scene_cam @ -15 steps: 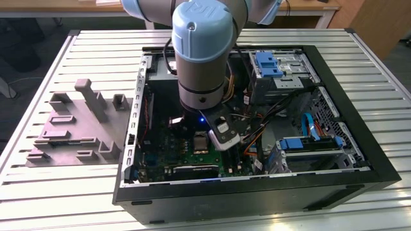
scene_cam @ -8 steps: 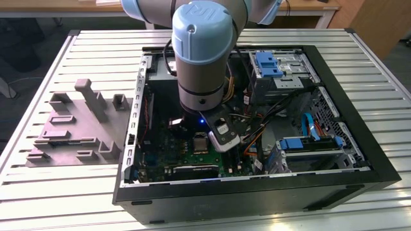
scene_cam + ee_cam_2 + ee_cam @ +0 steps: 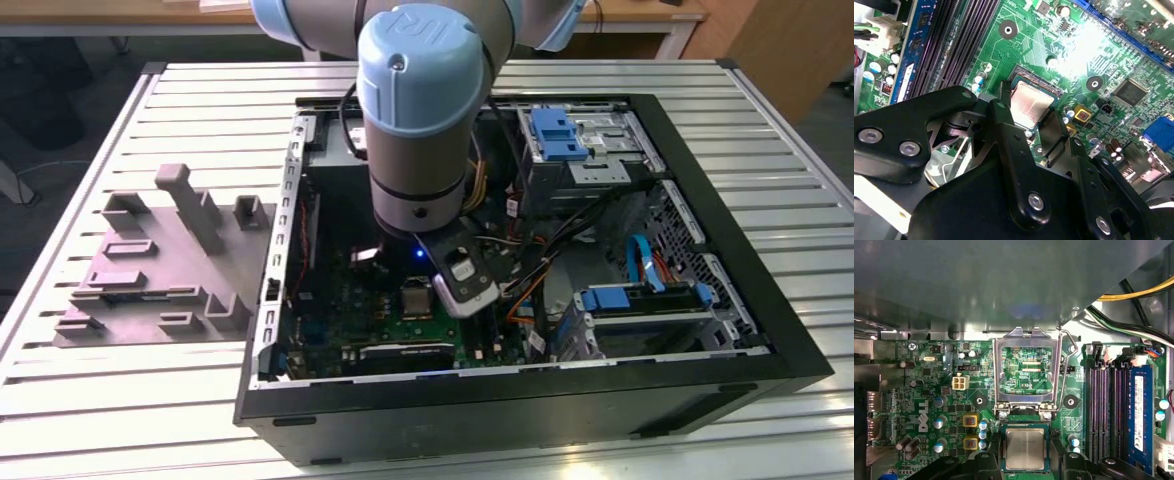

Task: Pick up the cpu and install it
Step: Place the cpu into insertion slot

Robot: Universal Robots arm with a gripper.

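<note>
The cpu [image 3: 1025,449], a small square chip with a silvery metal top, sits low over the socket on the green motherboard [image 3: 929,390], level with the board. My gripper [image 3: 1025,462] straddles it, and a black finger [image 3: 988,462] presses against each of two opposite edges. The second wrist view shows the cpu [image 3: 1029,102] between the fingertips of my gripper [image 3: 1029,117] the same way. The socket's metal load plate [image 3: 1026,340] stands swung up beside the chip. In the exterior view the arm reaches down into the open computer case, over the cpu [image 3: 416,300].
The black computer case [image 3: 747,340] walls in the arm. Inside are drive cages with blue clips [image 3: 558,135], loose cables [image 3: 534,250] and memory slots [image 3: 1104,410] beside the socket. A grey plastic tray with upright blocks [image 3: 160,270] lies at the exterior view's left on the slatted table.
</note>
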